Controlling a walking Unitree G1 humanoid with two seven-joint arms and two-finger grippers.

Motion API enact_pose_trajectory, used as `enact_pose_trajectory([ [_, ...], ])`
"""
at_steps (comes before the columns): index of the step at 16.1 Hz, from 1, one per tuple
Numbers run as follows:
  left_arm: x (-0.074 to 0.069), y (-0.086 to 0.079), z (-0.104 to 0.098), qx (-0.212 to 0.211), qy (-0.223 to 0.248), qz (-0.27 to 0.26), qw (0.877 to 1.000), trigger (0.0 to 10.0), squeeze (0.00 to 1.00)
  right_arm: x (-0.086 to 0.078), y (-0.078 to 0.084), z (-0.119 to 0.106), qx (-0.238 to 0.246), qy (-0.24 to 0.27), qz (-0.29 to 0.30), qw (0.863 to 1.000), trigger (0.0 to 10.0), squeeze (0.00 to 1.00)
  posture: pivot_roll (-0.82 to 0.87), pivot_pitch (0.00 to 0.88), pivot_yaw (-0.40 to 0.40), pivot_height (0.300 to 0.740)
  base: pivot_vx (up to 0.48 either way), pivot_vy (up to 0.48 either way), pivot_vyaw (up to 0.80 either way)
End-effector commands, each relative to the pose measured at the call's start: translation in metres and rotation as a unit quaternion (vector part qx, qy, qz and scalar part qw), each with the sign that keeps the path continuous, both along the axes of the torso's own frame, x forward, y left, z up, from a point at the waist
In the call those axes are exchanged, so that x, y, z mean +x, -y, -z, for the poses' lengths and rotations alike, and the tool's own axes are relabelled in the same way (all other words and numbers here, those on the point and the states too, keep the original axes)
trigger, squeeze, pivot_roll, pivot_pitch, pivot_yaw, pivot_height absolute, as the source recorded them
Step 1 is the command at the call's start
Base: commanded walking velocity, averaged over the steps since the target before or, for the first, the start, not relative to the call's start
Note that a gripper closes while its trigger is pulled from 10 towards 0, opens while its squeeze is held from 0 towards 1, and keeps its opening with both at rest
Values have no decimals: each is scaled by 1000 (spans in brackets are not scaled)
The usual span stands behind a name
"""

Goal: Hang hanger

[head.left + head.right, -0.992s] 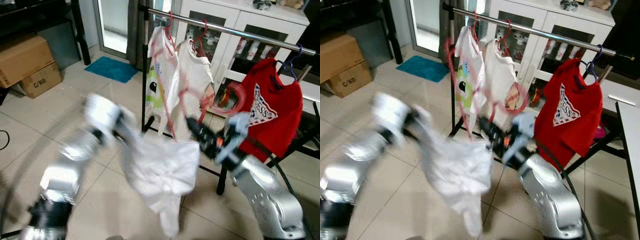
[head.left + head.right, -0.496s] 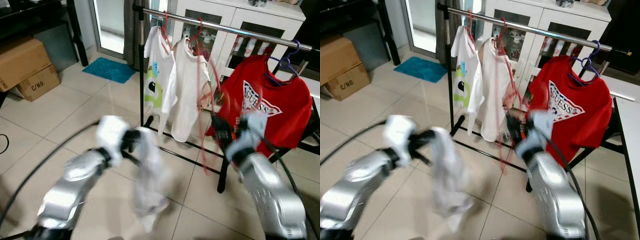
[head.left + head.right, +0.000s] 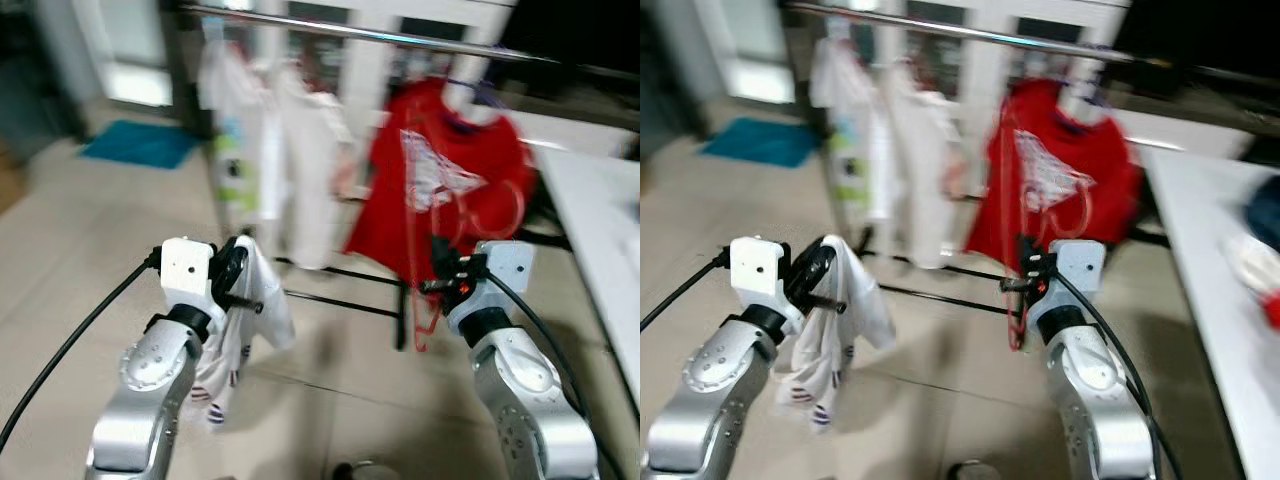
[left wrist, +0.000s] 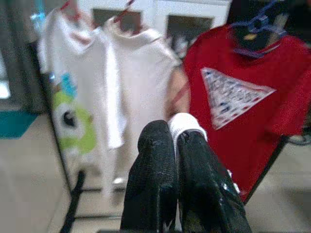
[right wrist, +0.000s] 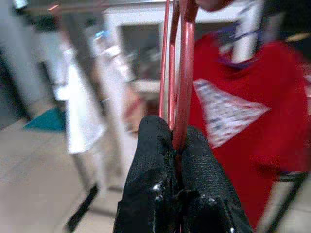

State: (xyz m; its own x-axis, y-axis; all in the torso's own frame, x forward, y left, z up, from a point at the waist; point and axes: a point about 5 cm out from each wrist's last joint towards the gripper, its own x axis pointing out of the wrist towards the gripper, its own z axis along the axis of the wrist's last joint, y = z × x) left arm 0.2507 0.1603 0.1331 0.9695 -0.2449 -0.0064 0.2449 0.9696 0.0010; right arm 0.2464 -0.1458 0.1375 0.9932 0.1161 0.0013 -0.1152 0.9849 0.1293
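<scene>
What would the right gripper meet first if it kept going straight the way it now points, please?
Most likely the red T-shirt hanging on the rail; the right gripper, shut on the red hanger, points toward it, though blur leaves depth unclear.

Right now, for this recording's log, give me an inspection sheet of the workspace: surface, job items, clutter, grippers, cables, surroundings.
Surface: pale tiled floor; views blurred.
Job's things: red hanger, empty, held upright before the clothes rail; white garment hanging from the left gripper.
Clutter: red T-shirt on a blue hanger, two white shirts on red hangers, all on the rail.
Grippers: left gripper shut on the white garment; right gripper shut on the red hanger.
Cables: black cable beside the left arm; another along the right arm.
Surroundings: white cabinet behind the rail; blue mat; white tabletop on the robot's right.
</scene>
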Motion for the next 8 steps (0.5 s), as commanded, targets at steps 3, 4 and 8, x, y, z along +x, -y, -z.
enact_pose_trajectory([
  [3,-5,-4,-10,-2,21,-6,1000,10000,0,-3,-9,-4,-1,26,-13,1000,10000,0,-3,0,-38,740,0,0,-800],
  [4,-6,-4,-9,1,21,-11,1000,10000,0,-5,-12,-3,3,22,-27,999,10000,0,1,0,-38,740,0,0,-800],
  [8,-5,-8,2,18,-42,-62,997,10000,0,-10,-13,4,53,1,-12,998,10000,0,-5,0,-17,740,0,0,-800],
])
